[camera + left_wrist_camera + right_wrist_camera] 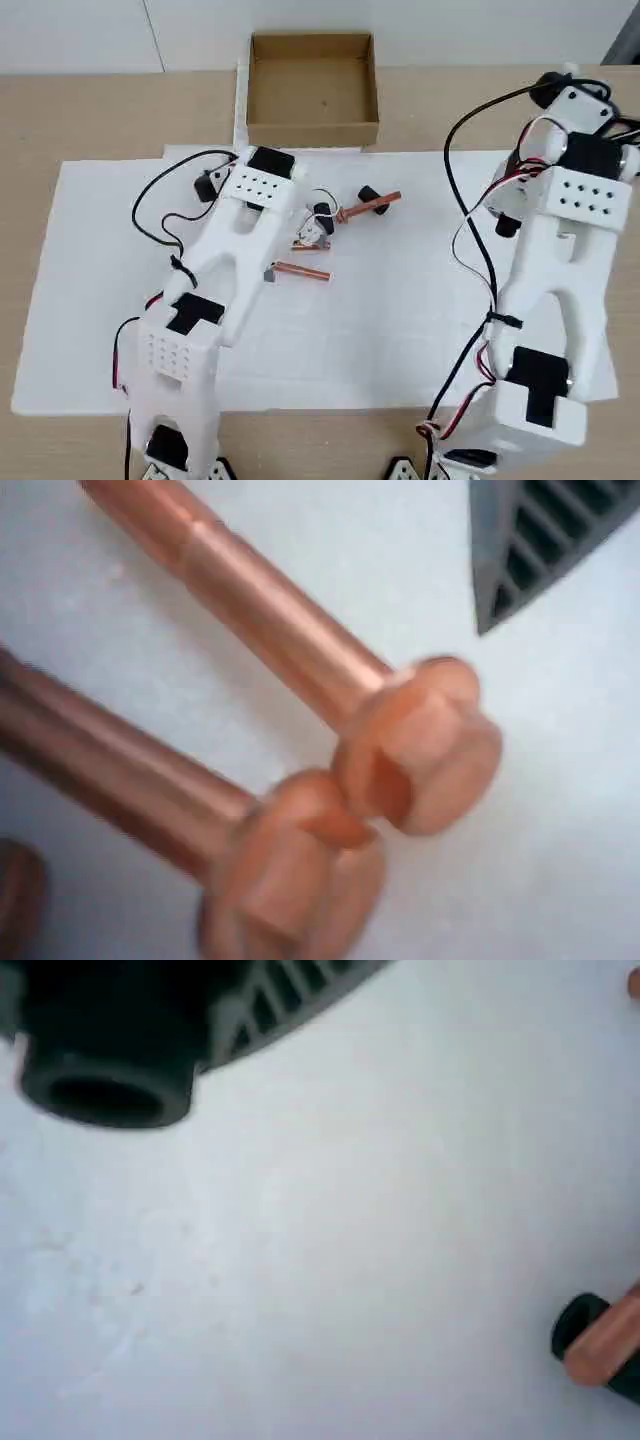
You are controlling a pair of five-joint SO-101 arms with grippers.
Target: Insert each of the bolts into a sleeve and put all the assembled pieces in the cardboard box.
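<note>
Near the middle of the table (80, 110), two bolts (420, 745) lie heads touching beneath the left claw (314, 232), whose spread I cannot tell

Copper bolt (270, 610) beside second bolt (110, 770), both lying flat on white sheet (570, 820); hex heads touching, shafts roughly parallel.

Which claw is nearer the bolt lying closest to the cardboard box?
Left. The left claw is close by that bolt, on its left; the right claw is much farther off, on its right.
</note>
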